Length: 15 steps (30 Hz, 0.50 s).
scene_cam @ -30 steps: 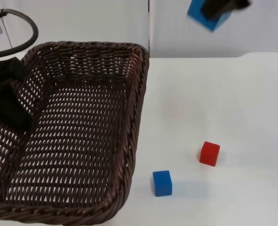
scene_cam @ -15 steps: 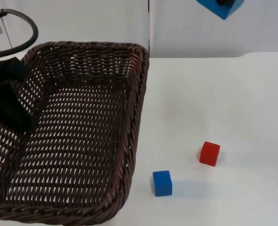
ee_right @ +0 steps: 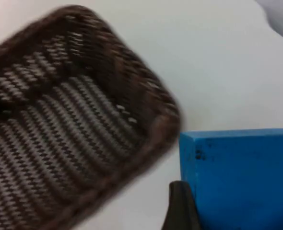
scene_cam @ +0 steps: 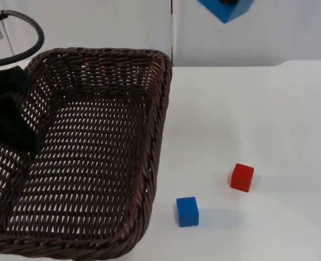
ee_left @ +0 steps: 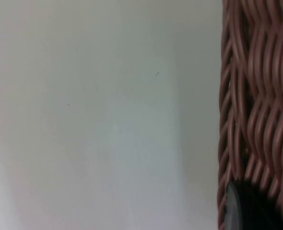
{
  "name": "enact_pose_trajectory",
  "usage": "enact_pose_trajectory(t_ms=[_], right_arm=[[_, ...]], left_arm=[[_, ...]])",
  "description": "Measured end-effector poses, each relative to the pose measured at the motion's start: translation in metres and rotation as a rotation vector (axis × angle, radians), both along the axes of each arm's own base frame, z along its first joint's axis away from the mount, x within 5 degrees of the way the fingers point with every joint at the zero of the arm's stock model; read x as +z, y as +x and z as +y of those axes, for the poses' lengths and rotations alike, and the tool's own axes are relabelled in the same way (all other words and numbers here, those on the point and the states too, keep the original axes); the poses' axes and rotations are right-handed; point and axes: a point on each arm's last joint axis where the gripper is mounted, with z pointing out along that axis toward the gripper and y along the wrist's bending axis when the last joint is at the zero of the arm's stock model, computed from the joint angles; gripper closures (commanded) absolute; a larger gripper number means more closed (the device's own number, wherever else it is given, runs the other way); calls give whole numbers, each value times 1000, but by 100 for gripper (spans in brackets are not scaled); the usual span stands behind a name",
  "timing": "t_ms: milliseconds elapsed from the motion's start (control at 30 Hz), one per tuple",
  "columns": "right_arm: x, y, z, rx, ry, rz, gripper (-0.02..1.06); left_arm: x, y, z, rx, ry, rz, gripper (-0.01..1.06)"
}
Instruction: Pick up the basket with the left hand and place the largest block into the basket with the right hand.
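Observation:
The dark brown wicker basket stands on the table at the left of the top view. My left gripper is shut on its left rim, and the left wrist view shows the woven wall right beside the black fingertip. The large blue block hangs high at the back, a little right of the basket's far right corner, with my right gripper shut on it. In the right wrist view this block sits against a black fingertip, with the basket below and beyond it.
A small blue block lies on the white table close to the basket's right wall. A small red block lies a little further right. The grey partition wall closes off the back.
The right gripper has carried the large blue block upward and then to the left, towards the basket. The basket and the left arm have stayed still.

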Motion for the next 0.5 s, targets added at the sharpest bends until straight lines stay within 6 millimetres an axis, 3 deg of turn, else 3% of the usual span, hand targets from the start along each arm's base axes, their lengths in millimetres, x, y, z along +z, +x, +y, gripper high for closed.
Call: enact_pose_trajectory(t_ms=[33, 133, 300, 500], right_arm=[[0, 0, 0, 0, 0, 0, 105], [1, -14, 28, 85, 6, -5, 105], [-4, -21, 64, 164, 7, -2, 105], [-28, -17, 98, 210, -14, 45, 105]], left_arm=[[0, 0, 0, 0, 0, 0, 105], [0, 0, 0, 1, 1, -2, 105], [0, 0, 0, 2, 2, -4, 105], [0, 0, 0, 1, 1, -2, 105]])
